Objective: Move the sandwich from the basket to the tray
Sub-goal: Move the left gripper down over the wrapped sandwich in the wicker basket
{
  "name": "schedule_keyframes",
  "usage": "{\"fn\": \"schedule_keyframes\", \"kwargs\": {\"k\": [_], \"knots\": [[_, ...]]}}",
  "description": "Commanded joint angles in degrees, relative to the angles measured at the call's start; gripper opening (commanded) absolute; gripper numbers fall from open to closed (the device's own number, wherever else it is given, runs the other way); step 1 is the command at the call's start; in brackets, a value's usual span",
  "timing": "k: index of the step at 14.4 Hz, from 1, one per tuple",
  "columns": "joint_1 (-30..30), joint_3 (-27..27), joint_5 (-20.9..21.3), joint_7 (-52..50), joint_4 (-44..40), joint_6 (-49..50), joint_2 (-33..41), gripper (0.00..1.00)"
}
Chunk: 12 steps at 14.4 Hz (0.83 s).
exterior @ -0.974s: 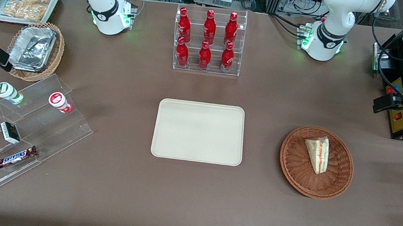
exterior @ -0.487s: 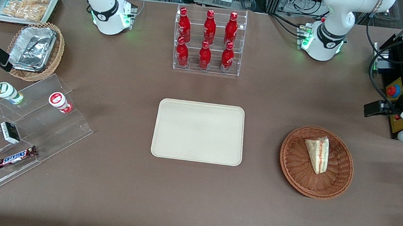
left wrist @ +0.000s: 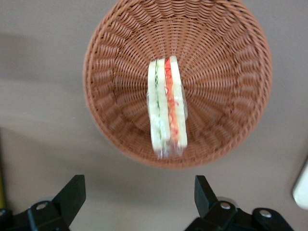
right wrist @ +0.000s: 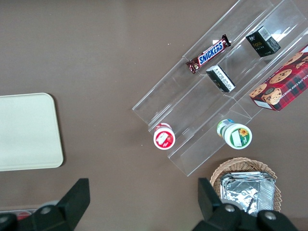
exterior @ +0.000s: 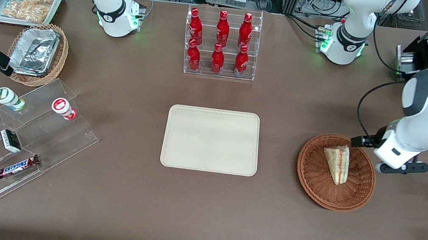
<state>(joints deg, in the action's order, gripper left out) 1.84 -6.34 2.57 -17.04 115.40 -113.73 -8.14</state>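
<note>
reddish-brown wicker forms the round basket (exterior: 336,172), which sits on the brown surface (exterior: 198,220) toward the working arm's end. the sandwich (exterior: 337,162) lies inside it, a pale triangular wedge in clear wrap with a red and green filling stripe along one edge. in the left wrist view the sandwich (left wrist: 166,107) rests across the middle of the basket (left wrist: 226,72), its layered edge turned up toward the camera, one end reaching the woven wall.

the pincer (left wrist: 139,204) hangs above the surface just outside the basket's rim, on the side toward the working arm's end, and it touches nothing. its two black fingers (left wrist: 72,195) are spread wide apart with only bare surface between them. in the front view the arm's white wrist (exterior: 396,151) sits just beside the basket, partly over its rim, and the fingers themselves stick out from it toward the basket.

the beige tray (exterior: 211,140) lies flat in the middle of the surface, well apart from the basket, with nothing on it. farther from the front camera than the tray stands a clear rack of red bottles (exterior: 220,43). toward the parked arm's end are a tan basket of foil containers (exterior: 37,53) and a clear stepped shelf (exterior: 17,144) with small snack items.
</note>
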Motion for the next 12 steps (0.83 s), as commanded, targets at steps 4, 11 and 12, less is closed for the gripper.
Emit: {"fn": "schedule_keyframes", "kwargs": {"k": [4, 11, 12], "knots": [[-0.34, -0.16, -0.81, -3.97, 5.28, -10.37, -4.24, 1.0], [-1.49, -0.25, -2.13, -11.87, 5.28, -15.12, -8.56, 1.0], [-1.49, -0.25, -2.13, -12.75, 5.28, -15.12, -9.0, 1.0]]}}
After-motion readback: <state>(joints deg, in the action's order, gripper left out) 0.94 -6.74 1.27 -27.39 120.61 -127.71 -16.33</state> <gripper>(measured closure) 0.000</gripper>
